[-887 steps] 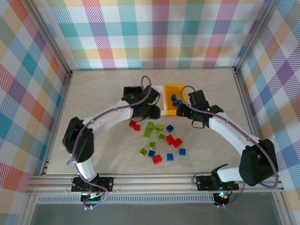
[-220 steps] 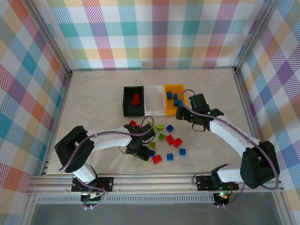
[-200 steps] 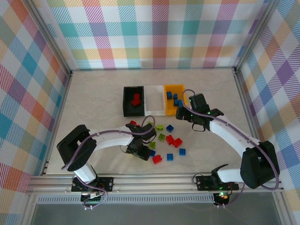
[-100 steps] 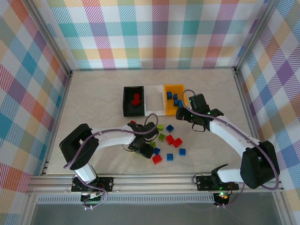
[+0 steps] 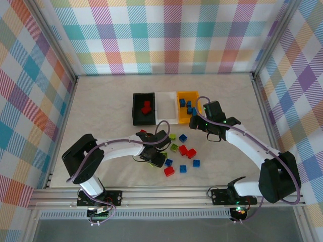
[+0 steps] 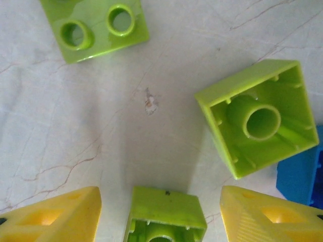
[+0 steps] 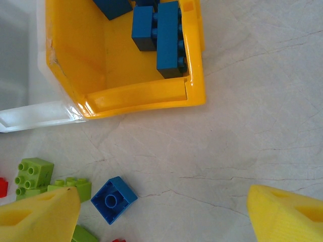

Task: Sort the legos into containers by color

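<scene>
Loose legos in red (image 5: 182,149), blue (image 5: 196,163) and lime green (image 5: 174,147) lie scattered at mid-table. Behind them stand three containers: a black one (image 5: 135,108) holding red bricks, a white one (image 5: 166,111), and a yellow one (image 5: 179,115) holding blue bricks (image 7: 166,35). My left gripper (image 5: 156,157) is low over the pile, open. A green brick (image 6: 164,214) sits between its fingers with a gap on each side. My right gripper (image 5: 194,122) hangs open just in front of the yellow container (image 7: 146,98), with bare table between its fingers.
In the left wrist view, two more green bricks (image 6: 257,118) (image 6: 96,27) and a blue one (image 6: 303,174) lie close ahead. A blue brick (image 7: 113,199) rests near my right gripper's left finger. Metal frame rails border the table.
The left arm has come from the black container down to the loose pile and edged slightly right in the last second. The right arm has stayed still.
</scene>
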Robot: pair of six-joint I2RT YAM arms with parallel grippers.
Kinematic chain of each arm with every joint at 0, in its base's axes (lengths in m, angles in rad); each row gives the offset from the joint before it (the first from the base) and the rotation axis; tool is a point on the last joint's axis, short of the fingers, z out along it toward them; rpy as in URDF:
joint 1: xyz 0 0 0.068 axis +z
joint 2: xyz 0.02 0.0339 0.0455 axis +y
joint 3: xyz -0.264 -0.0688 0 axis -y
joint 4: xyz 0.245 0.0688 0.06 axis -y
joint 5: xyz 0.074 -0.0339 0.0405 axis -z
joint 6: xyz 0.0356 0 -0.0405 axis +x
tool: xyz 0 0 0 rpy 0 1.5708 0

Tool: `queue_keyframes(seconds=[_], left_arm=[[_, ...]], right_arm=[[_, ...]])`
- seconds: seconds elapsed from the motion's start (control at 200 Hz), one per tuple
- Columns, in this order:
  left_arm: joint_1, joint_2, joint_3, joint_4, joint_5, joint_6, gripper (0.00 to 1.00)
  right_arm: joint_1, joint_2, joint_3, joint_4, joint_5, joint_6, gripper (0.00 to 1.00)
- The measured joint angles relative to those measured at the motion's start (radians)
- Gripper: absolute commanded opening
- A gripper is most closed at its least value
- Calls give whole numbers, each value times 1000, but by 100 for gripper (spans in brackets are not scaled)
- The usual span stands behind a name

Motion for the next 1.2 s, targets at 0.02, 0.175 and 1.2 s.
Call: queue_keyframes(seconds=[0.02,0.175,1.2], left_arm=[[0,-3,-3,-2,0,-6,57],[0,-23,-40,1,1,-20,51],[290,277,681,-40,-37,51,28]], right_arm=[[0,0,0,0,0,0,86],[0,0,0,0,0,0,86],[0,0,-4,7,-1,4,86]])
